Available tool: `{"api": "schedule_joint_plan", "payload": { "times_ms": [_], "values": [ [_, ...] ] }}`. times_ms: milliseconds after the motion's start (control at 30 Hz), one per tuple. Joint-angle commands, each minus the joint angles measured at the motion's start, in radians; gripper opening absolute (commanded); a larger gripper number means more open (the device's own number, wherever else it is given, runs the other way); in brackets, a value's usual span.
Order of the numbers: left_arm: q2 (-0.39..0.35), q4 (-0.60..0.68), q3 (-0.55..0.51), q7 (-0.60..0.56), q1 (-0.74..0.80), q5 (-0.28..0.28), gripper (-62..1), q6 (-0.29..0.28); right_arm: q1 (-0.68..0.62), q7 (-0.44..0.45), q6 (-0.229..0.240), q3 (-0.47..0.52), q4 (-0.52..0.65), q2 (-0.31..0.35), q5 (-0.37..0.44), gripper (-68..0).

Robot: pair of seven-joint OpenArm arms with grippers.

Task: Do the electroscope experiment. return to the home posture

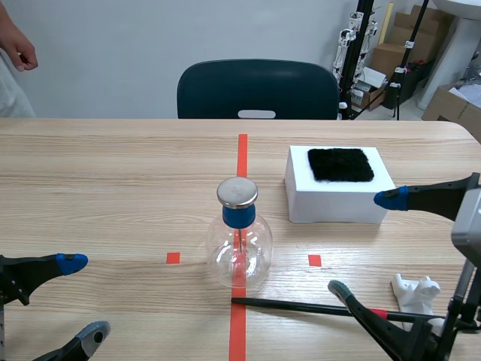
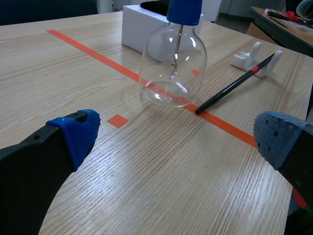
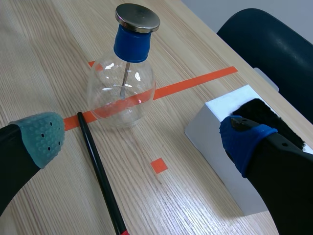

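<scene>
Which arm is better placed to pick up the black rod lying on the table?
Right. The black rod lies just beside the open right gripper, with its red-banded end on that side. The left gripper, also open, sits farther away, off the rod's far tip.

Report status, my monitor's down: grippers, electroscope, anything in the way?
Left gripper open, empty. Right gripper open, empty. Electroscope upright, clear of both. Black rod lies flat at its base, ahead of right gripper.

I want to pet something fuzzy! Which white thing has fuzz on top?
The big white box, with black fur on top; the small white stand only props the black rod.
</scene>
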Motion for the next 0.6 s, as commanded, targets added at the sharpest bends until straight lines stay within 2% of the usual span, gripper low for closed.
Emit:
{"api": "schedule_joint_plan", "payload": {
  "times_ms": [0,567],
  "values": [
    [0.002,0.006,-0.006,-0.013,-0.006,-0.010,1.4,-0.002,0.012,0.019,0.000,0.005,0.013,0.014,0.008,0.4],
    [0.002,0.006,-0.006,-0.013,-0.006,-0.010,1.4,-0.002,0.012,0.034,0.000,0.005,0.013,0.014,0.008,0.4]
  ]
}}
